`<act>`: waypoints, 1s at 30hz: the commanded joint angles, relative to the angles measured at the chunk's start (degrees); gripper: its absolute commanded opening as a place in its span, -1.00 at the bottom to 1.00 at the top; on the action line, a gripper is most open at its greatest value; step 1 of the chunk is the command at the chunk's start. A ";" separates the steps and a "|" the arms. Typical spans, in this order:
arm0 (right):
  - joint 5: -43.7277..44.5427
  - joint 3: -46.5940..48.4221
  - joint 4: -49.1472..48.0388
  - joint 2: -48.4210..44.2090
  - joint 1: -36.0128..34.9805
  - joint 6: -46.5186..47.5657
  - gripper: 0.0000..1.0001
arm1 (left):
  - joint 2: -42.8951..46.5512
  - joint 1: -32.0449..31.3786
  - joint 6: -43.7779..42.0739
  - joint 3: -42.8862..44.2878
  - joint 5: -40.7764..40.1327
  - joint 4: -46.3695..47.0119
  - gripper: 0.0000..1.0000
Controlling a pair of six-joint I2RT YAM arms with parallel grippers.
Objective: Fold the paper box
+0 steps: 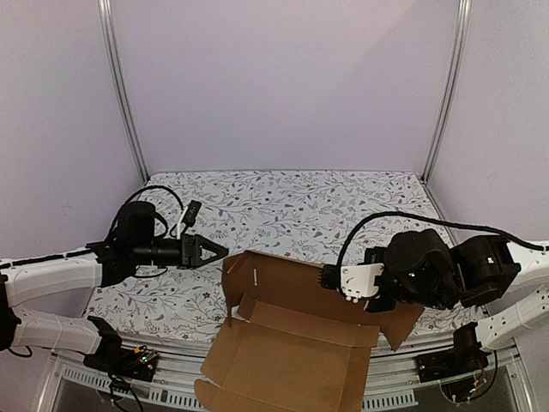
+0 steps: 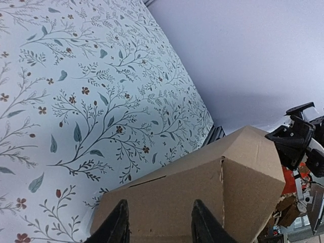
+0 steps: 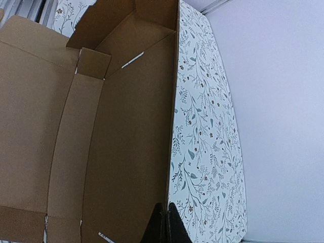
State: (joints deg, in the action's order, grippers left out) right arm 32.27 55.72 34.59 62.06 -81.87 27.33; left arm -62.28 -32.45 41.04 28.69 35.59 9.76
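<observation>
The paper box (image 1: 292,343) is a brown cardboard sheet, partly folded, held up over the table's near middle with its front panel hanging over the near edge. Its rear wall stands up, and my right gripper (image 1: 327,277) is shut on that wall's top edge at the right end. In the right wrist view the fingertips (image 3: 174,228) pinch the thin edge of the paper box (image 3: 126,126). My left gripper (image 1: 221,251) hovers just left of the raised left side flap. Seen from the left wrist, the left gripper (image 2: 159,223) is open, with the paper box (image 2: 202,182) just beyond its tips.
A floral cloth (image 1: 292,206) covers the table, with purple walls and two metal posts (image 1: 124,94) behind. The right arm (image 2: 298,142) shows past the box's far end in the left wrist view. The table's near rail (image 1: 171,378) runs below the box.
</observation>
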 commanded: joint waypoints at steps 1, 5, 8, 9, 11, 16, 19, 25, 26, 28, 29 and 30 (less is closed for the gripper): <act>-1.31 -1.52 0.85 -0.47 -0.57 -0.20 -1.00 | 0.47 0.81 1.40 -1.66 2.34 2.96 -0.18; -0.17 -1.75 0.92 1.92 -0.71 -1.10 -1.00 | -0.05 0.70 1.41 -2.27 2.16 2.96 -0.18; 1.17 -1.77 0.64 3.94 -0.91 -1.24 -1.00 | -0.82 0.64 1.34 -3.08 2.05 3.12 -0.20; 1.57 -1.76 0.57 4.51 -1.07 -1.23 -1.00 | -1.10 0.63 1.37 -3.37 1.95 3.16 -0.21; 2.36 -1.76 0.43 5.39 -1.38 -1.06 -1.00 | -1.52 0.47 1.33 -4.03 1.77 3.43 -0.24; 5.49 -1.76 -0.06 7.35 -2.79 -0.31 -1.00 | -1.59 -0.22 1.98 -5.50 1.79 5.09 -0.28; 7.47 -2.01 -0.79 8.12 -3.59 0.47 -1.00 | -1.13 -0.38 2.67 -5.83 1.68 5.46 -0.29; 11.69 -2.77 -2.12 9.66 -3.74 0.97 -1.00 | 0.54 -1.30 4.54 -6.51 0.99 5.99 -0.34; 12.09 -2.87 -2.21 10.01 -3.74 0.97 -1.00 | 0.58 -1.49 4.60 -6.70 0.93 5.98 -0.35; 12.61 -3.11 -2.58 10.59 -3.74 1.05 -1.00 | 0.58 -2.09 4.40 -7.18 0.88 6.07 -0.35; 12.64 -3.28 -2.74 10.76 -3.74 1.06 -1.00 | 0.46 -2.36 4.17 -7.50 0.88 6.20 -0.35; 12.78 -3.40 -3.02 10.92 -3.73 1.10 -1.00 | 0.36 -2.62 4.05 -7.85 0.92 6.24 -0.35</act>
State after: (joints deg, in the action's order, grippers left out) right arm 44.47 53.93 31.38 71.50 -84.90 27.57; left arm -62.33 -33.69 45.10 22.52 36.75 14.76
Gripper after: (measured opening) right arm 0.004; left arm 0.326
